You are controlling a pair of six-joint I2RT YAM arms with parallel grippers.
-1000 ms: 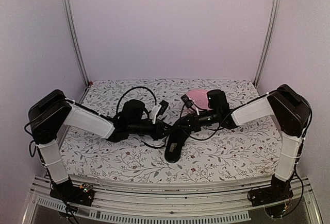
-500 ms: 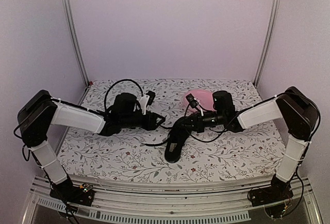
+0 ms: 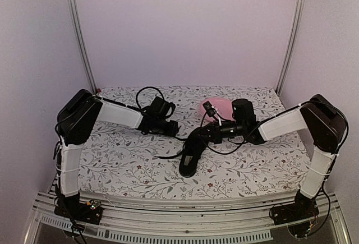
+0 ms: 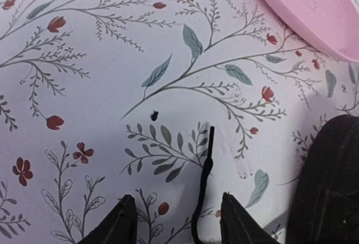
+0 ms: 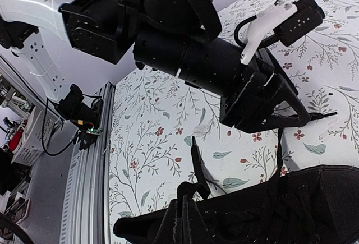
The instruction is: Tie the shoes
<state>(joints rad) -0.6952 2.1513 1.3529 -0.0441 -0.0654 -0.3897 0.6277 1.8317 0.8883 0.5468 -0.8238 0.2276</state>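
While my left tool (image 4: 175, 202) straddles the lace (image 4: 206, 162), jaws apart — shoe (image 4: 331, 188) just beside on the bench (image 4: 84, 87) — a shallow pinch could slip off (right tool (image 3: 196, 137): I cannot tell its grip).

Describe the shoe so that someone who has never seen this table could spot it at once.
On the flower-printed table, look to the middle, just in front of the pink plate. The shoe lies there, pointing lengthwise toward the near edge. It is long, narrow and all black, with a thin lace trailing off to its left, and it is the only footwear in sight.
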